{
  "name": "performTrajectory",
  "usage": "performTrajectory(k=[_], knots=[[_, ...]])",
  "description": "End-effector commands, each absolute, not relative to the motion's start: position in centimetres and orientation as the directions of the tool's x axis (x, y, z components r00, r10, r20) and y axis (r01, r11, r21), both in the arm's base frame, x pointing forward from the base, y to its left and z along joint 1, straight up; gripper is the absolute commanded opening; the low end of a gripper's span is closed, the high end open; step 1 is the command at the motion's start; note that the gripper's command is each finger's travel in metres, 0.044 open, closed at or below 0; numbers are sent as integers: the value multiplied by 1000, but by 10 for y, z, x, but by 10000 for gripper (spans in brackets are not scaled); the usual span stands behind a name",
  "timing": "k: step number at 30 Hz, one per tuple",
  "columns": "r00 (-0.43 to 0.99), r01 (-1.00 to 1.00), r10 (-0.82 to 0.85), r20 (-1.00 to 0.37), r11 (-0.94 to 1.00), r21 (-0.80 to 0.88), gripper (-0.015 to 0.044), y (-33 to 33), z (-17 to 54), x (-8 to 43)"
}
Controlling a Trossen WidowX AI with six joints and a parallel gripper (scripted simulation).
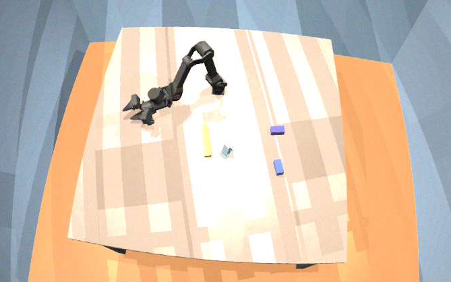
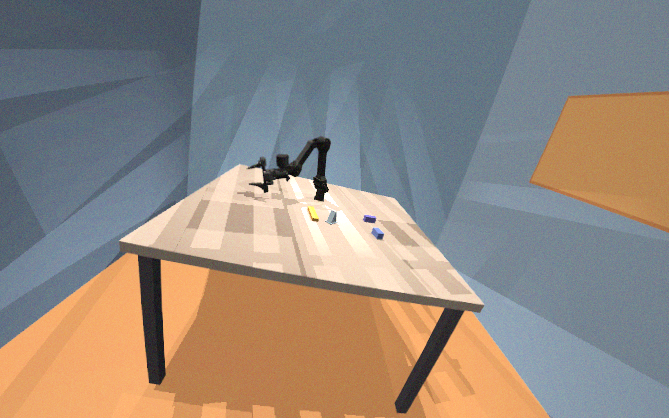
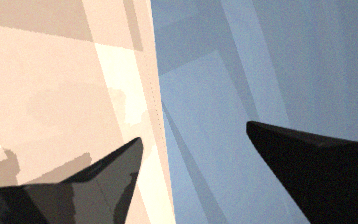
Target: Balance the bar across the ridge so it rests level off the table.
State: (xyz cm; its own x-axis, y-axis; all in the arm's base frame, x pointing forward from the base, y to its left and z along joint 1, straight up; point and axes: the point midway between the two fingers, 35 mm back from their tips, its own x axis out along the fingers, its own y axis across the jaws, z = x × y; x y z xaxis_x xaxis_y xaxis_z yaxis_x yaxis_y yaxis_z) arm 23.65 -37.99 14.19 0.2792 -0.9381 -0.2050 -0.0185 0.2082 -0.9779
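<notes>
The claw [image 1: 126, 114] [image 2: 249, 176] [image 3: 194, 134] is held wide open above the table [image 1: 143, 224] [image 2: 253, 259] [image 3: 80, 65]. The yellow bar [image 1: 206, 140] [image 2: 313, 213] is seen left of the grey ridge [image 1: 224, 151] [image 2: 331, 217], apparently lying flat.

Matte black arm [image 1: 182, 75] [image 2: 305, 158] — angular, pointed fingertips [image 1: 125, 109] [image 2: 251, 184]

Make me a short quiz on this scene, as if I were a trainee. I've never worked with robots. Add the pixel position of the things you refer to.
1. True or false: the yellow bar [image 1: 206, 140] [image 2: 313, 213] lies across the ridge [image 1: 226, 151] [image 2: 332, 217].
2. Which is nearer the ridge: the yellow bar or the purple block [image 1: 277, 130] [image 2: 369, 219]?
A) yellow bar
B) purple block
3. Fill in the missing word: the jaws stand ____, with nothing between them.

Key: 1. False; 2. A; 3. open
</notes>
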Motion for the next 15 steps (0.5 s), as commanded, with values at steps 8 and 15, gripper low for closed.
performTrajectory(k=[8, 15], knots=[[366, -25, -873, -323, 338, -941, 315, -356, 129, 270], [429, -47, -784, -448, 476, -878, 315, -326, 116, 298]])
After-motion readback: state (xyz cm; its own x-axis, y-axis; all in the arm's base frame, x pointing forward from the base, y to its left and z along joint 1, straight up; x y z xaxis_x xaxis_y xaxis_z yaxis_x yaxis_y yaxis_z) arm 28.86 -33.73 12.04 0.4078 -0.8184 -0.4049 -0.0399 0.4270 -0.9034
